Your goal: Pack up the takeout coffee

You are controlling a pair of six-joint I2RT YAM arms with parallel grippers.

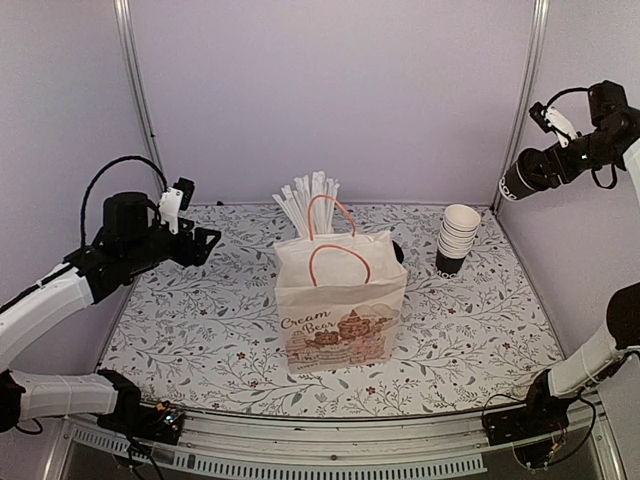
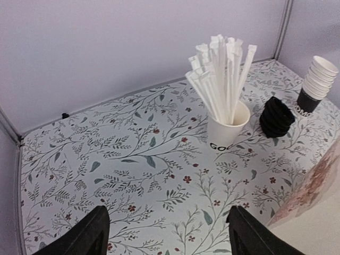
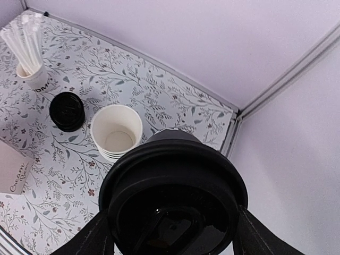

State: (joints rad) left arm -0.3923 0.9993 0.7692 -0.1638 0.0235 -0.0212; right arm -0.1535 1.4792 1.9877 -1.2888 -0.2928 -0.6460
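Holding takeout coffee [image 3: 172,175] in right gripper [image 3: 172,236], lid [image 3: 175,207] hiding its body, left gripper [image 2: 167,234] wide apart

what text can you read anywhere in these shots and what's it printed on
"Cream Bear": script on the front of the paper bag.
"GO": start of a word on the white straw cup; the rest is turned away.
Unreadable: white letters on the bottom black cup of the stack of cups, cut off at the edge.
Unreadable: white letters on the side of the lidded black cup, too small.
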